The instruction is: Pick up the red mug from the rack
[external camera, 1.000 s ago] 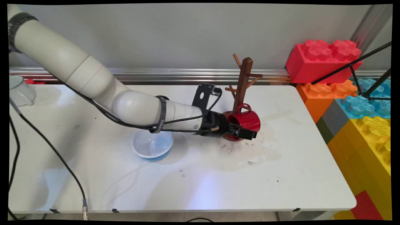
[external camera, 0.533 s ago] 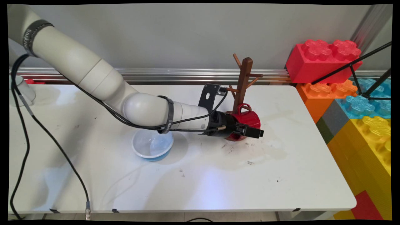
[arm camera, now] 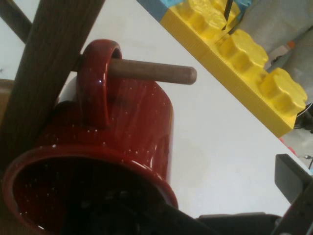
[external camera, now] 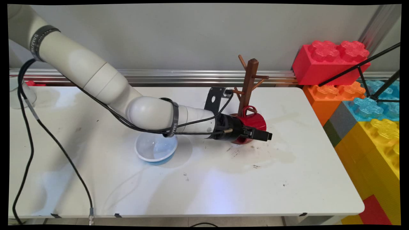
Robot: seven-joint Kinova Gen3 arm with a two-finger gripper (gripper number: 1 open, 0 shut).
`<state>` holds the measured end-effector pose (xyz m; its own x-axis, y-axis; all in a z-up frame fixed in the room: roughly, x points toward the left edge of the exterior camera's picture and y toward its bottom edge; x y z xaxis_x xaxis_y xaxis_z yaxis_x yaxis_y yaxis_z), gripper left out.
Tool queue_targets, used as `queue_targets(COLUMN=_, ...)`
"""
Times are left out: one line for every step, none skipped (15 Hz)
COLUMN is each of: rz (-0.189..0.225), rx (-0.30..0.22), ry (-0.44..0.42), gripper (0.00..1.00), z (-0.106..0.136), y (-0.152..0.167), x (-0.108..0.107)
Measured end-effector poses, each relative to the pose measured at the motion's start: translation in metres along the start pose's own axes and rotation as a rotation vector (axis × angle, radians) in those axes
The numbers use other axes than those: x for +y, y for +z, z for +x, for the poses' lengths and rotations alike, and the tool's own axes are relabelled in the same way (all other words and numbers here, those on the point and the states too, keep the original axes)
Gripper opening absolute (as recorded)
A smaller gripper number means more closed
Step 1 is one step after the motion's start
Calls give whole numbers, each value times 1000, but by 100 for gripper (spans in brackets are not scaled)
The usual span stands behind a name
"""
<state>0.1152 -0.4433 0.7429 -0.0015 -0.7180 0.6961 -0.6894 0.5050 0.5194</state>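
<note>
Fingers spread open, gripping nothing: one shows outside the red mug, clear of its wall, the other is hidden at the mug's mouth. Mug handle is hooked over a low peg of the wooden mug tree near the table's far edge. A white-and-blue bowl sits mid-table under the arm.
</note>
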Motion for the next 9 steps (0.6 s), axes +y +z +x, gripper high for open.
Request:
queue_targets(rz=-1, rx=0, ry=0, gripper=100, z=0, y=0, x=0)
queue_targets(rz=-2, rx=1, ry=0, gripper=0, z=0, y=0, x=0)
queue_targets(rz=-2, rx=1, ry=2, gripper=0, z=1, y=0, x=0)
queue_targets(rz=0, rx=1, ry=3, gripper=0, z=1, y=0, x=-1)
queue_targets(rz=2, rx=0, ry=5, gripper=0, z=1, y=-1, x=-1)
queue_targets(rz=5, rx=-2, ry=6, gripper=0, z=1, y=-1, x=-2)
queue_targets(rz=9, rx=-5, ry=8, gripper=0, z=1, y=-2, x=-3)
queue_targets(rz=14, rx=-8, ry=9, gripper=0, z=0, y=-2, x=-4)
queue_targets(rz=19, rx=-12, ry=9, gripper=0, z=0, y=-3, x=-5)
